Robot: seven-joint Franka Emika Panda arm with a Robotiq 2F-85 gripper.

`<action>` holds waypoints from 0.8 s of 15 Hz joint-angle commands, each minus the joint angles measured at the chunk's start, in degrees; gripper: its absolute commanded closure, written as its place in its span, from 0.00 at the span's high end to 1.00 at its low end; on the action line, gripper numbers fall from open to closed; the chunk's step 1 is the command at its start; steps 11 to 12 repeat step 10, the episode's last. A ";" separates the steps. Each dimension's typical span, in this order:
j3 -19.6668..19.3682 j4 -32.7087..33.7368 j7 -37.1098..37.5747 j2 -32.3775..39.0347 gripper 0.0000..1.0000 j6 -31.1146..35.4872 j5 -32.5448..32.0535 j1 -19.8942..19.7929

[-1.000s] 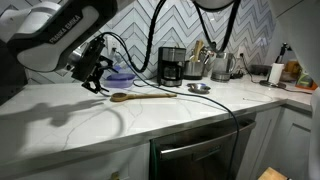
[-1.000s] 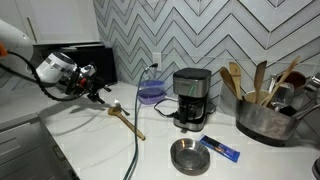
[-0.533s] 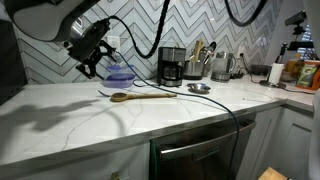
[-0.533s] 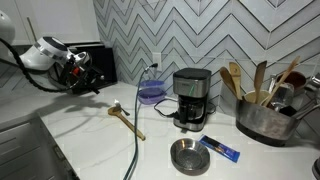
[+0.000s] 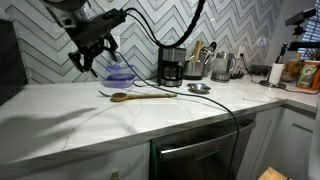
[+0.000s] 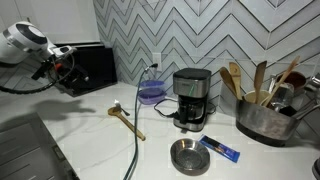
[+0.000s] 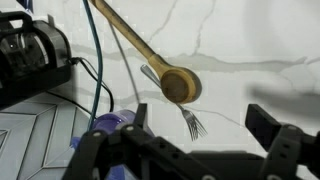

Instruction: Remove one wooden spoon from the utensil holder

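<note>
A long light-brown wooden spoon [image 5: 145, 96] lies flat on the white marble counter, also seen in an exterior view [image 6: 127, 118] and in the wrist view [image 7: 140, 50]. The greyish utensil holder [image 5: 196, 70] stands next to the black coffee maker [image 5: 171, 66], with more wooden utensils [image 6: 258, 82] sticking up from it. My gripper [image 5: 92, 58] hangs in the air well above the counter, up and to the side of the spoon's bowl. It is open and empty [image 7: 200, 125], as also seen in an exterior view [image 6: 70, 80].
A metal fork [image 7: 188, 122] lies under the spoon's bowl. A purple bowl [image 6: 151, 92] sits by the wall. A small metal dish [image 6: 188, 156] and a blue packet [image 6: 220, 149] lie in front of the coffee maker. A wide metal pot [image 6: 262, 124] stands at the far end. A green cable [image 5: 215, 100] crosses the counter.
My gripper has risen and drawn away from the spoon, higher above the counter. The spoon has stayed on the counter.
</note>
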 commanded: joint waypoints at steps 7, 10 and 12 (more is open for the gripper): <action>2.10 -8.56 -0.24 -8.42 1.00 1.06 5.06 -3.23; 2.10 -8.59 -0.24 -8.41 1.00 1.11 5.07 -3.24; 2.10 -8.59 -0.24 -8.41 1.00 1.11 5.07 -3.24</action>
